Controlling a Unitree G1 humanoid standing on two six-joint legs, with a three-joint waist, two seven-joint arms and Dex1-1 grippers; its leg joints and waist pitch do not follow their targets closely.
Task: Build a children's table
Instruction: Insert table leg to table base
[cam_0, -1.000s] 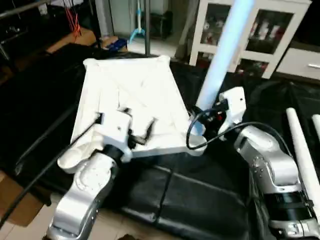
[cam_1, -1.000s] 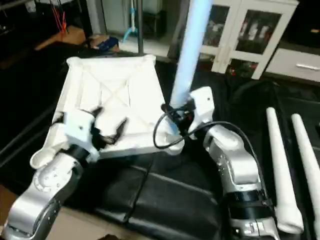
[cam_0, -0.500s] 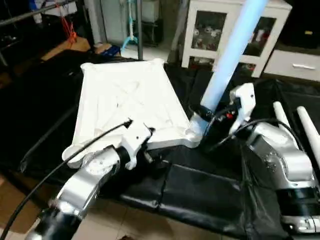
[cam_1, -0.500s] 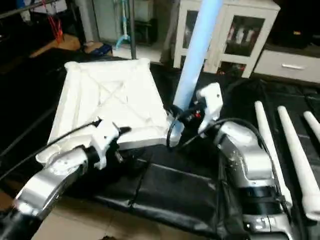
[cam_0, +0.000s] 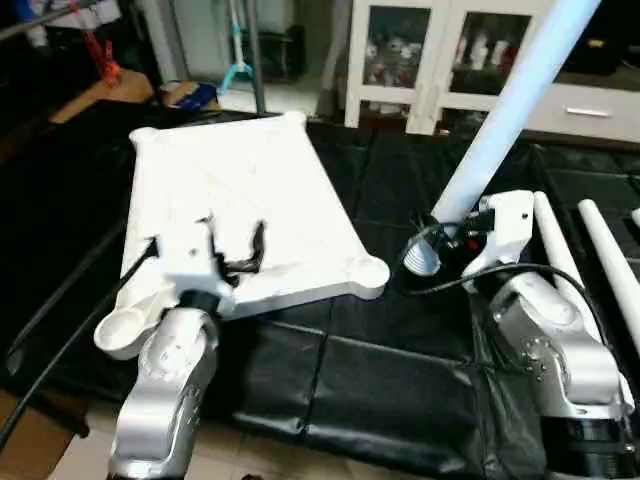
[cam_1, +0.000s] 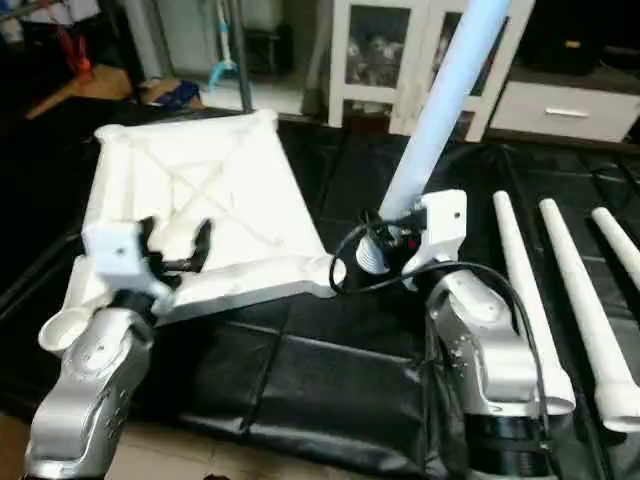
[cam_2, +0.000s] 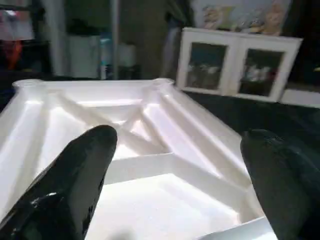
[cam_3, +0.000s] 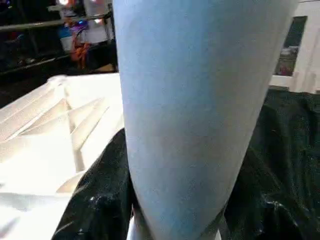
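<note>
The top (cam_0: 250, 190) is laid rib-side up on the black table (cam_0: 400, 370), its near corner sockets (cam_0: 372, 272) seen empty. The left gripper (cam_0: 222, 250) is held over it, fingers (cam_2: 80, 165) wide apart. A leg (cam_0: 500, 120) is clamped by the right gripper (cam_1: 395, 240), beside the top; three legs (cam_1: 530, 300) are laid at the right.

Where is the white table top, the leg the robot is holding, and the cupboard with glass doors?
table top (cam_0: 260, 180), left eye view, ribbed underside.
held leg (cam_0: 500, 130), left eye view, middle of shaft.
glass-door cupboard (cam_0: 400, 45), left eye view, left door.
</note>
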